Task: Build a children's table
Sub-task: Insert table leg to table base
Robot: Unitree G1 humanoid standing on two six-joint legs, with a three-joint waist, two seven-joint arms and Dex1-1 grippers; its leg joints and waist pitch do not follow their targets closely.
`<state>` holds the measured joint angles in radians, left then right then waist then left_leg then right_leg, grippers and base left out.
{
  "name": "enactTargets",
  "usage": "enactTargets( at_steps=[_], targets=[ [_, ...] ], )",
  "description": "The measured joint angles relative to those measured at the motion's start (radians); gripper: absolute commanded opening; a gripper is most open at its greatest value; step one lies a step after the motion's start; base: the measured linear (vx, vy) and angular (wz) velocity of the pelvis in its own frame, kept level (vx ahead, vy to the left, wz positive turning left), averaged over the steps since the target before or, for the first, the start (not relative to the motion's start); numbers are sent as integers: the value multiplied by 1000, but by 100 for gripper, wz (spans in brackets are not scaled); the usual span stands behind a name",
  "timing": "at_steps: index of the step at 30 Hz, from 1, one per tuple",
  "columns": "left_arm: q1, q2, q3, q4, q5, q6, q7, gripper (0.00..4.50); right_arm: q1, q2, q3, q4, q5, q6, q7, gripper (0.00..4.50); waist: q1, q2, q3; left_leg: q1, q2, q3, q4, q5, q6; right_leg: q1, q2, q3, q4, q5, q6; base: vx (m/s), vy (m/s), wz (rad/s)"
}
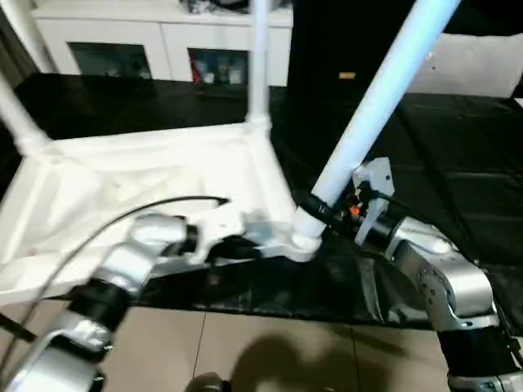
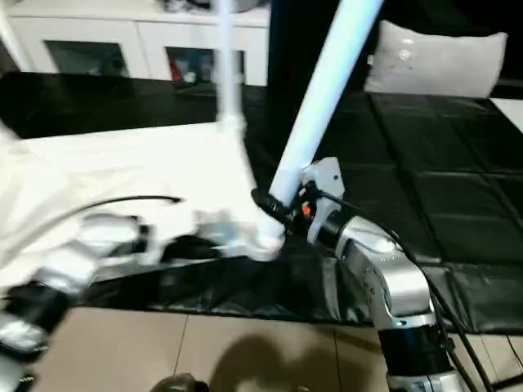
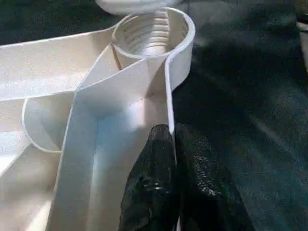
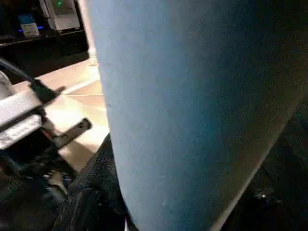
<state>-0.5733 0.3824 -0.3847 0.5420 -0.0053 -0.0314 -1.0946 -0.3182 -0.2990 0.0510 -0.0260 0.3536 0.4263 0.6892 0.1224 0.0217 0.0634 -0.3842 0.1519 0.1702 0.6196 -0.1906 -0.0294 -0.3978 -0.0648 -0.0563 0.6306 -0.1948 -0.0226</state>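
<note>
Silver forearms are seen nearest the head camera, and each leads to a gripper at the near corner of the upturned white plastic rectangular tabletop (image 1: 122,175), which lies ribbed side up on a black quilted mat (image 1: 458,163) over a tan tiled floor (image 1: 270,351). At the left gripper (image 3: 169,144), the two black fingers are pressed together on the thin upright wall of the tabletop, just short of the round threaded corner socket (image 3: 154,31). At the right gripper (image 1: 315,208), the black fingers are clamped around the lower end of a long tapered white tube leg (image 1: 380,98), whose flared end is held just above that socket while the tube leans away to the right. With the leg so tilted, cross-threading or jamming could be judged likely if it were turned or pushed in now. The thin wall could flex or slip out of the left pinch, and the tabletop would then be dragged across the mat. A swing of the leaning leg could also carry it against the upright white leg (image 1: 259,57) already seated at the far corner. Beyond, a white glass-door cabinet (image 1: 163,41) is seen against the wall.
</note>
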Motion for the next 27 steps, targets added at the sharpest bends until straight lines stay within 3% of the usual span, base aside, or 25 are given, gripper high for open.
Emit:
enactTargets(
  at_steps=[3,6,13,18,21,27],
  targets=[
    [-11,-11,2,20,3,0,13,0,8,-4,0,-3,0,0,5,190,-7,0,0,1,0,0,0,1,1,0,0,0,0,1,1,0,0,0],
    [-1,6,17,7,-17,30,-11,55,17,-10,1,-3,0,5,5,190,-13,0,0,1,2,0,0,1,1,-1,1,0,0,1,1,0,0,0],
    [27,43,40,-25,-39,58,-36,74,21,-11,3,-3,0,6,7,190,-30,0,0,0,6,0,0,0,0,-2,4,-1,0,1,1,0,0,0],
    [27,41,49,-21,-41,67,-40,74,21,-11,7,-3,-1,7,7,190,-33,0,0,0,6,1,0,0,0,-1,4,-1,0,1,1,0,0,0],
    [26,40,52,-21,-42,82,-44,37,21,-11,13,-3,-1,8,8,190,-33,0,0,1,6,1,0,0,0,-1,4,-1,0,1,1,0,0,0],
    [23,43,50,-21,-37,92,-54,11,19,-26,26,-3,-3,29,16,190,-34,1,0,1,6,1,0,0,0,-1,4,-1,0,1,1,0,0,0]
  ],
)
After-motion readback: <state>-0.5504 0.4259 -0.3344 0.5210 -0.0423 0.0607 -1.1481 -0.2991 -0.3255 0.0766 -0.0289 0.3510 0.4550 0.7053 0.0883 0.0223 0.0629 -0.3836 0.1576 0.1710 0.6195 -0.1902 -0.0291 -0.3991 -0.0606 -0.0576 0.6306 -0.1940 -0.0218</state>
